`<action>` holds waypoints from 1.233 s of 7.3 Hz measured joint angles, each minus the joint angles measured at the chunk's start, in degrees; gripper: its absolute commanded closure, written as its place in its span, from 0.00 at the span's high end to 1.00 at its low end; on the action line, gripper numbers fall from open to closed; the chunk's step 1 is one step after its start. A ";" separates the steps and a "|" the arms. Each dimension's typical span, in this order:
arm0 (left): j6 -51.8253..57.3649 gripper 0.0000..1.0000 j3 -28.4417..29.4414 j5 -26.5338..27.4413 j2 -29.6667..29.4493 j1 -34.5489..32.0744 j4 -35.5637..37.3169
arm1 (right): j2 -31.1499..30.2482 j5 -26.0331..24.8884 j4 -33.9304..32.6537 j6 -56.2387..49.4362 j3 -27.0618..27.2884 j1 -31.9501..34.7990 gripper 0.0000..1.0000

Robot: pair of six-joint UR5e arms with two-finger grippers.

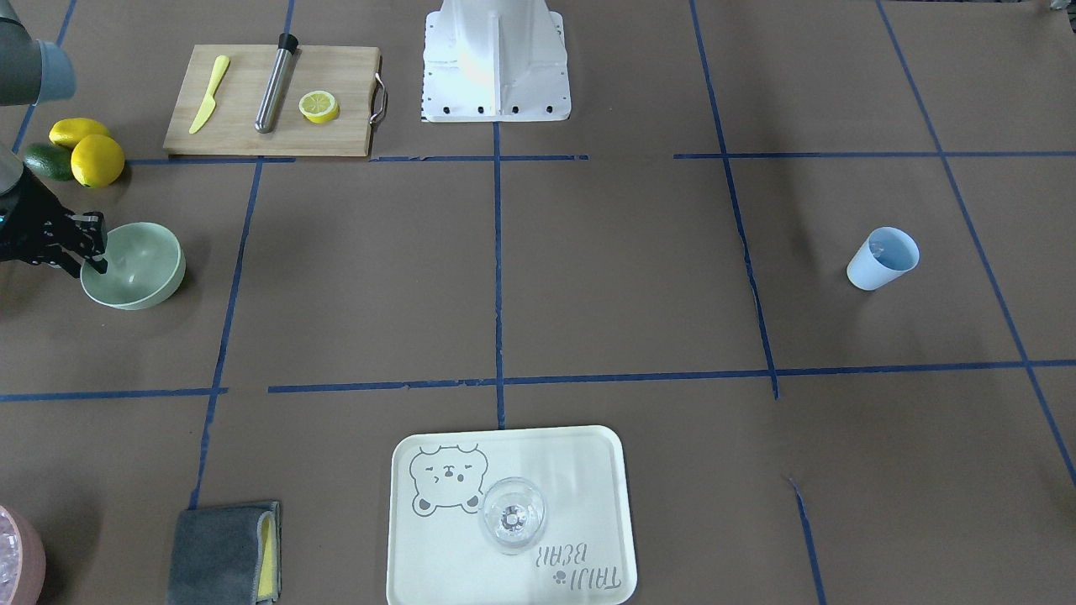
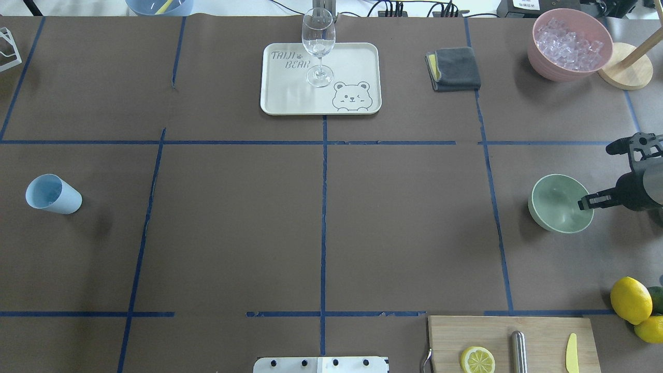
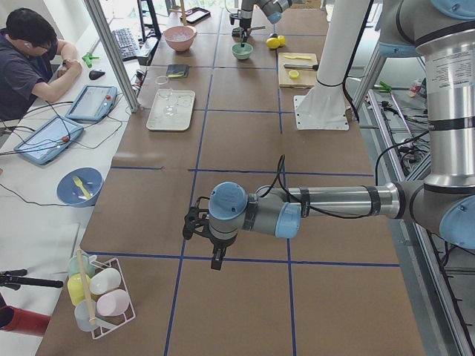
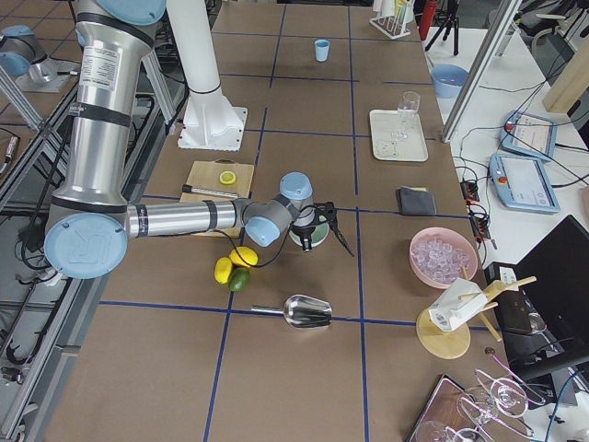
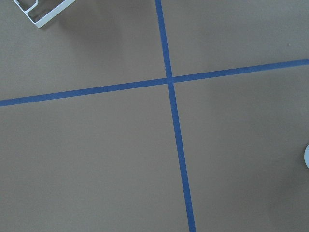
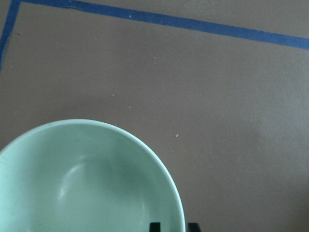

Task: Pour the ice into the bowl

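Note:
The pale mint-green bowl [image 1: 143, 269] [image 2: 557, 202] [image 6: 87, 183] stands upright at the table's right side; the part I see is empty. My right gripper [image 1: 94, 262] [image 2: 588, 203] [image 6: 174, 226] is closing on its rim, one finger inside and one outside, still partly open. The ice [image 2: 570, 39] fills a pink container [image 2: 570, 65] at the far right. The light blue cup [image 1: 881, 259] [image 2: 54, 194] stands far left, with something glassy inside. My left gripper [image 3: 215, 261] hovers over bare table beyond the cup. I cannot tell whether it is open or shut.
A cutting board [image 1: 269, 101] holds a yellow knife, a metal rod and half a lemon. Lemons and a lime [image 1: 88, 151] lie near the bowl. A tray [image 1: 588, 470] bears a wine glass [image 1: 511, 514]. A grey cloth [image 1: 223, 550] and a metal scoop [image 4: 308, 313] lie on the table.

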 measured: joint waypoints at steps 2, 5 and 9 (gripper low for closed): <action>0.00 1.00 0.00 0.00 0.00 0.00 -0.02 | 0.10 2.31 -0.05 0.26 3.04 0.11 0.00; 0.00 1.00 0.09 0.00 0.06 0.00 -0.04 | 5.70 4.86 -1.28 10.37 7.46 -0.47 0.00; -0.02 1.00 -0.06 -0.06 0.09 -0.05 -0.02 | 27.51 -0.50 -17.37 27.21 6.79 -11.02 0.00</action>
